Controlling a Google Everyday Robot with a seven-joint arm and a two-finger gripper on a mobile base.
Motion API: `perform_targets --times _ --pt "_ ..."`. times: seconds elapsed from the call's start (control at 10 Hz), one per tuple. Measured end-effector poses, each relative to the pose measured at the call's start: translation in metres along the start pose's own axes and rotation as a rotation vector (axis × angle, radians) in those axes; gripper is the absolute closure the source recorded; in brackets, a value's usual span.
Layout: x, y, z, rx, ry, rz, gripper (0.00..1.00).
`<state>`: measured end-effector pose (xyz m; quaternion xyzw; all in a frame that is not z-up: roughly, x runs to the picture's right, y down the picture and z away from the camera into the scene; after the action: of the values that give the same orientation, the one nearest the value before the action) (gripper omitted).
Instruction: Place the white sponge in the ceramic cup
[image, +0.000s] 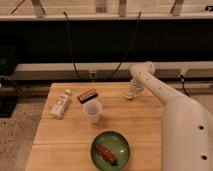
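The ceramic cup (93, 110) stands upright near the middle of the wooden table (140, 125); it is whitish, tapered and has no handle. My gripper (133, 92) is down at the table's far side, right of centre, at the end of the white arm that reaches in from the right. A small off-white block, the white sponge (128, 96), lies on the table right at the gripper's tip. I cannot tell whether the gripper holds it. The sponge is well to the right of and behind the cup.
A white carton with a printed label (61, 104) lies at the left. A small dark bar (87, 95) lies behind the cup. A green plate (120, 159) with a reddish-brown item (106, 152) sits at the front. Black cables hang behind the table.
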<state>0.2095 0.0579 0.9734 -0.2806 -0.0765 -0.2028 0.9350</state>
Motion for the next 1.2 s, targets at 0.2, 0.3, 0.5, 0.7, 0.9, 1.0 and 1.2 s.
perform_targets --times 0.2,0.3,0.5,0.7,0.9,1.0,1.2 --pt "0.0000 0.0000 0.0000 0.000 0.000 0.000 0.98" --pt "0.0000 0.0000 0.0000 0.000 0.000 0.000 0.98" --pt "0.0000 0.0000 0.0000 0.000 0.000 0.000 0.98" --pt "0.0000 0.0000 0.0000 0.000 0.000 0.000 0.98" --pt "0.0000 0.0000 0.0000 0.000 0.000 0.000 0.98" --pt "0.0000 0.0000 0.0000 0.000 0.000 0.000 0.94" --pt "0.0000 0.0000 0.0000 0.000 0.000 0.000 0.74"
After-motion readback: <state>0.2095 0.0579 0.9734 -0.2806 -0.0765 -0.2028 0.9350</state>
